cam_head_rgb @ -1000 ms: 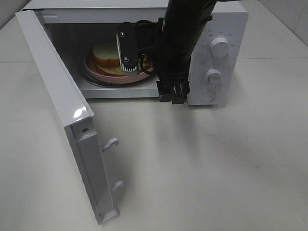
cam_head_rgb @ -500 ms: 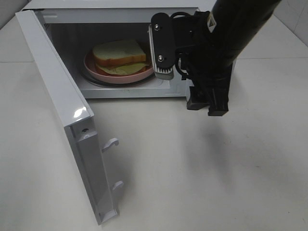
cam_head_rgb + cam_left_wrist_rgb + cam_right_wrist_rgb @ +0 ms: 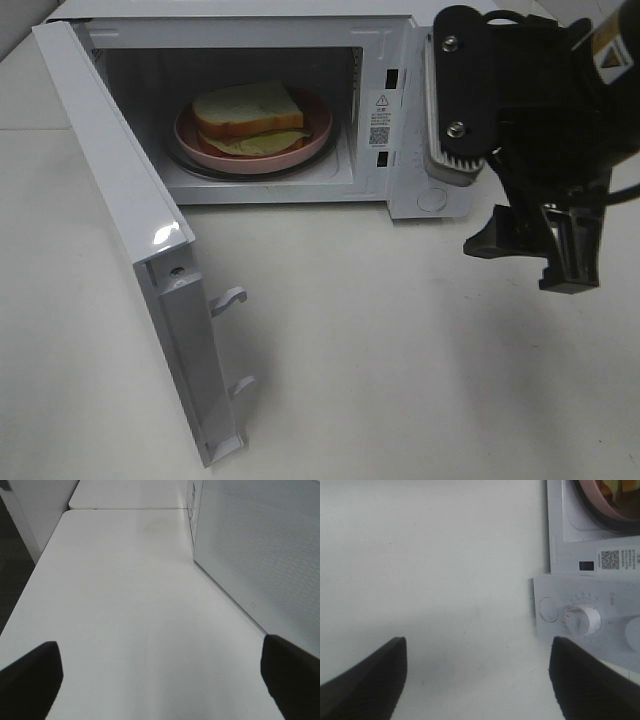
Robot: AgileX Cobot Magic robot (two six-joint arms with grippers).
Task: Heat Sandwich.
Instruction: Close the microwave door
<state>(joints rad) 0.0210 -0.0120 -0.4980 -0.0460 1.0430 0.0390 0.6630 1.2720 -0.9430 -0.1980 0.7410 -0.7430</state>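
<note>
The sandwich (image 3: 247, 118), two pale bread slices with a greenish filling, lies on a round pink plate (image 3: 315, 130) inside the open microwave (image 3: 400, 60). My right gripper (image 3: 530, 260) hangs open and empty outside the oven, in front of its control panel, well to the right of the sandwich. In the right wrist view the right gripper (image 3: 477, 685) is wide open over the bare table, with the plate's rim (image 3: 600, 505) and a bit of filling at the frame's edge. My left gripper (image 3: 160, 680) is open over the table, nothing between its fingers.
The microwave door (image 3: 120, 200) stands swung out to the left, its latch hooks (image 3: 230, 298) facing the table's middle. A white dotted panel (image 3: 260, 555) of the oven runs beside the left gripper. A white knob (image 3: 580, 620) and a round button (image 3: 549, 609) sit on the control panel.
My right arm has pulled back out of the microwave cavity and moved right and toward the front. The sandwich and plate stay inside, now fully in view.
</note>
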